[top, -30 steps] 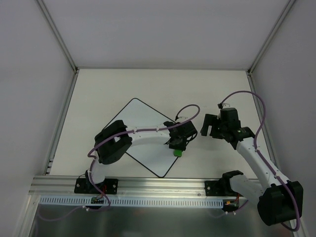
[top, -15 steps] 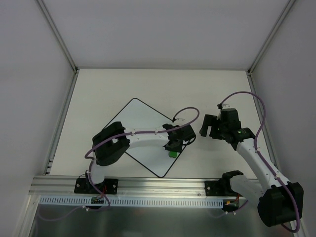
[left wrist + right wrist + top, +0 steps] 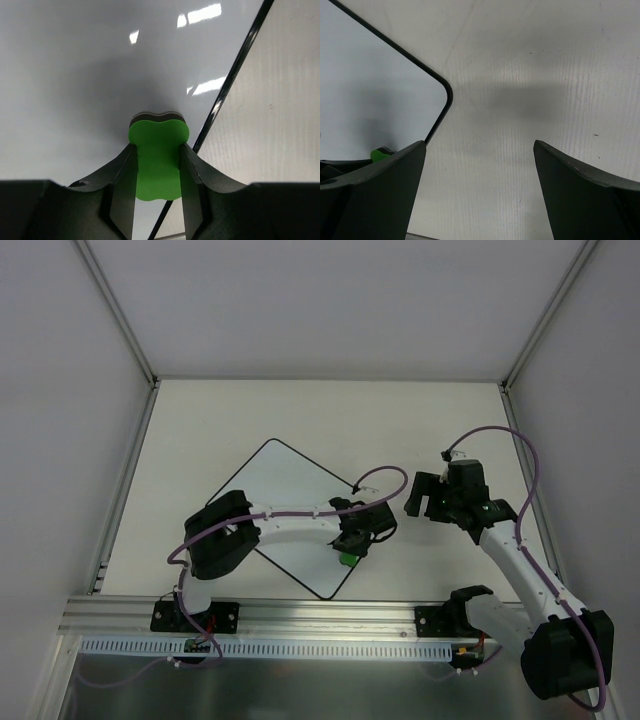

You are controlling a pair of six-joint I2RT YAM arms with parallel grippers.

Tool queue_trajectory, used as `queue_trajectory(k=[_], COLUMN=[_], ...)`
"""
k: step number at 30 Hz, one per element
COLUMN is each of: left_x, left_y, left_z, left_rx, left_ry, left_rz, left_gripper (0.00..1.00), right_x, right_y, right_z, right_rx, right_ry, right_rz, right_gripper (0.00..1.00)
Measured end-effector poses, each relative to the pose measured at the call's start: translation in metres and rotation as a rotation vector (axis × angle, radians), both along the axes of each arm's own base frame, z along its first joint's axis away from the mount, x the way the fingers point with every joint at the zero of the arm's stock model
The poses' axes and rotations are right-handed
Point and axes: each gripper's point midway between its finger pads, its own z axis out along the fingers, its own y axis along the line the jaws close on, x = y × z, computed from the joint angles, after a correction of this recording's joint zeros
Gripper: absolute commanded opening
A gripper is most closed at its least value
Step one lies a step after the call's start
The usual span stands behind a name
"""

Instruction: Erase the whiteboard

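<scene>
The whiteboard (image 3: 285,485) lay turned like a diamond on the table (image 3: 420,420), left of centre, and no marks could be made out on its white face in any view. The left gripper (image 3: 157,147) was clamped on the waist of a green eraser (image 3: 157,172) - its dark felt end pressed to the board, just inside the black rim near the middle of the board's lower-right edge. The right gripper (image 3: 480,150) hung over the table just right of the board's right corner, apart from the board, its jaws spread wide and holding nothing.
</scene>
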Motion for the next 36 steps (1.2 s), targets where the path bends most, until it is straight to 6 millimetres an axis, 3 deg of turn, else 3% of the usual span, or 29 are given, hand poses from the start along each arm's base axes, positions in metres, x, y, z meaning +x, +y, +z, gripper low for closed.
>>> queue_trajectory(k=[13,18,23,28,31,36], left_x=[-0.021,-0.016,0.018,0.075,0.116,0.167], left_y=[0.039,0.079,0.152,0.211,0.257,0.341], left_z=[0.002,0.005,0.017,0.055,0.08,0.096], left_rx=[0.021,0.054,0.1,0.034,-0.001,-0.015], left_ry=[0.067,0.106,0.121,0.026,-0.043,-0.095], left_rz=[0.039,0.107,0.294,0.506,0.658,0.891], left_gripper=[0.0,0.0,0.0,0.0,0.0,0.0], right_x=[-0.001,-0.001,-0.002,-0.002,-0.004,-0.008], right_y=[0.0,-0.001,0.001,0.001,0.001,0.003], right_z=[-0.002,0.001,0.006,0.017,0.027,0.046], right_rx=[0.004,0.009,0.021,0.033,0.042,0.064], right_ry=[0.003,-0.009,-0.03,-0.072,-0.113,-0.176], right_rz=[-0.002,-0.003,0.002,0.01,0.017,0.039], right_gripper=[0.94,0.94,0.97,0.99,0.99,0.99])
